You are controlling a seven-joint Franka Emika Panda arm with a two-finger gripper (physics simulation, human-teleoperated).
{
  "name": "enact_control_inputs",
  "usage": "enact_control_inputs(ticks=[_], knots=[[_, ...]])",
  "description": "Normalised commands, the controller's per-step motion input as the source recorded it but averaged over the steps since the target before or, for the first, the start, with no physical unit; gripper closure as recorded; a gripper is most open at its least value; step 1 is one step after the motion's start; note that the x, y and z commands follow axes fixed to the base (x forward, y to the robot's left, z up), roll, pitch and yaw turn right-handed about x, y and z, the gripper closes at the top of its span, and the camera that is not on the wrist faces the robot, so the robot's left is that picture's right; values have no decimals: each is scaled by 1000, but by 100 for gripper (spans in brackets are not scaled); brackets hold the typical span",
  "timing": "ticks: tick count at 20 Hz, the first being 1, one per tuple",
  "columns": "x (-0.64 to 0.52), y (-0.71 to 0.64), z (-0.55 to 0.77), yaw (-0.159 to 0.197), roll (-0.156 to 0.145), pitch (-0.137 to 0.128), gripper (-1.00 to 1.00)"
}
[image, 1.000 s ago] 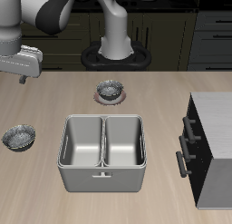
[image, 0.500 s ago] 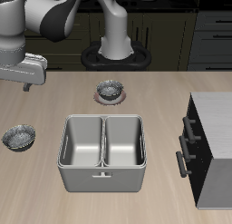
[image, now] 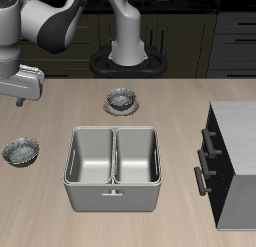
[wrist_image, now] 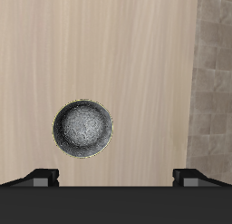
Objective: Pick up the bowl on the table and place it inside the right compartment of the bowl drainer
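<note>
The bowl [image: 21, 151], small and dark grey with a speckled glaze, sits on the table [image: 180, 101] beside the bowl drainer [image: 112, 196]. The wrist view shows the bowl [wrist_image: 83, 129] from straight above, a little off the midline between my fingertips. My gripper [image: 20, 97] hangs above the table, farther back than the bowl and well above it. It is open [wrist_image: 116, 178], its fingers spread wide with nothing between them. The right compartment [image: 137, 157] of the drainer holds nothing.
A twin bowl on a pinkish disc [image: 121, 99] stands behind the drainer. A dark cabinet with a white top [image: 235, 161] and bar handles stands on the drainer's other side. The table's edge and tiled floor [wrist_image: 213, 82] show in the wrist view.
My arm has swung the gripper lower and toward the table's side edge, closer to the spot above the bowl. The bowl and drainer have not moved.
</note>
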Motion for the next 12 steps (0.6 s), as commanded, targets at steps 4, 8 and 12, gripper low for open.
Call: enact_control_inputs(ticks=[4,8,12], knots=[[-8,-135,-154,-1,-11,11,-100],[23,-160,-200,-10,-22,15,-100],[30,-160,-291,11,-21,21,-100]])
